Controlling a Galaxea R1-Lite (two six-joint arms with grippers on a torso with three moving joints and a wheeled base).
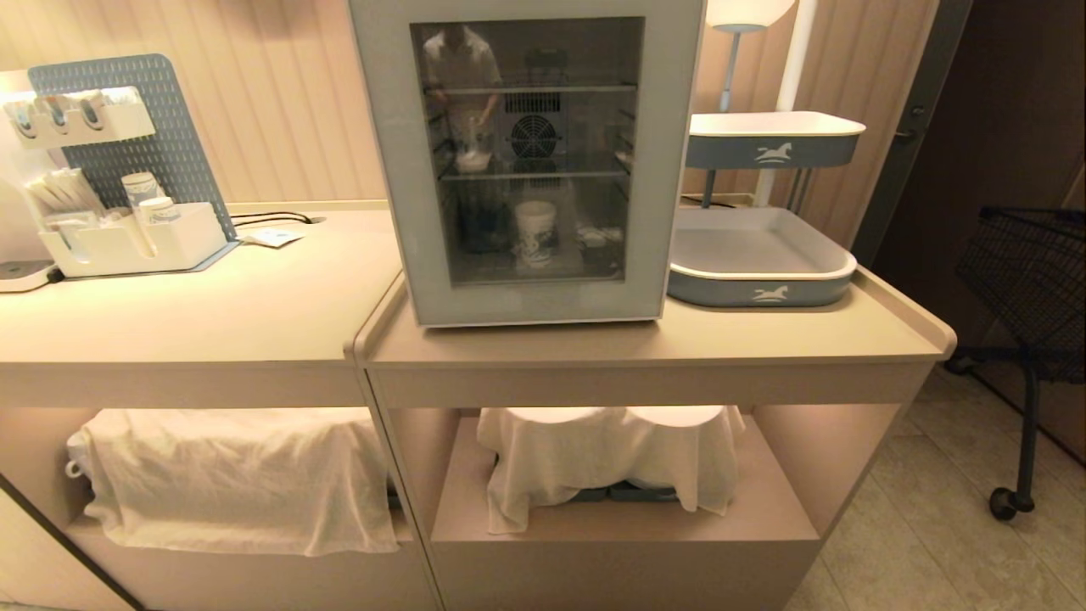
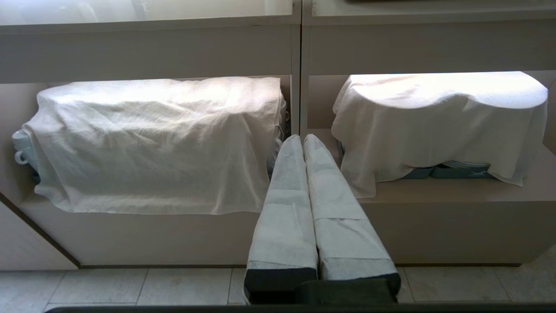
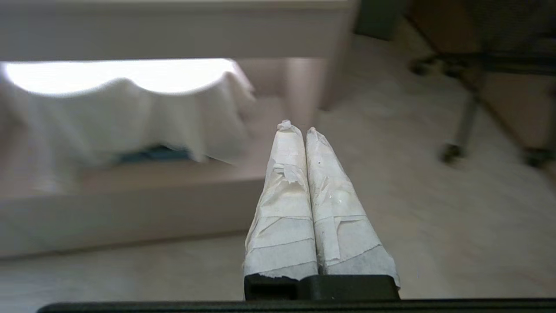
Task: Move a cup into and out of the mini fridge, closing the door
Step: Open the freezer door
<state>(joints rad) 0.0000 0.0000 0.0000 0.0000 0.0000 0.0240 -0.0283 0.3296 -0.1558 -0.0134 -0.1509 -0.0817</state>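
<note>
While the cup [image 1: 536,233] stands on the floor of the mini fridge [image 1: 526,161] behind the closed door [image 1: 528,153], both pincers hang low before the cabinet shelves, out of the head view; the left pincer [image 2: 302,138] and the right pincer [image 3: 299,129] are pressed together, holding nothing. The likely trouble lies in reopening the door — a pull on its frame could drag the whole fridge across the tabletop [image 1: 645,339] toward the near edge; the cup, light and tapered, might tip.

Wrist views low, facing draped shelves [image 2: 152,143].
</note>
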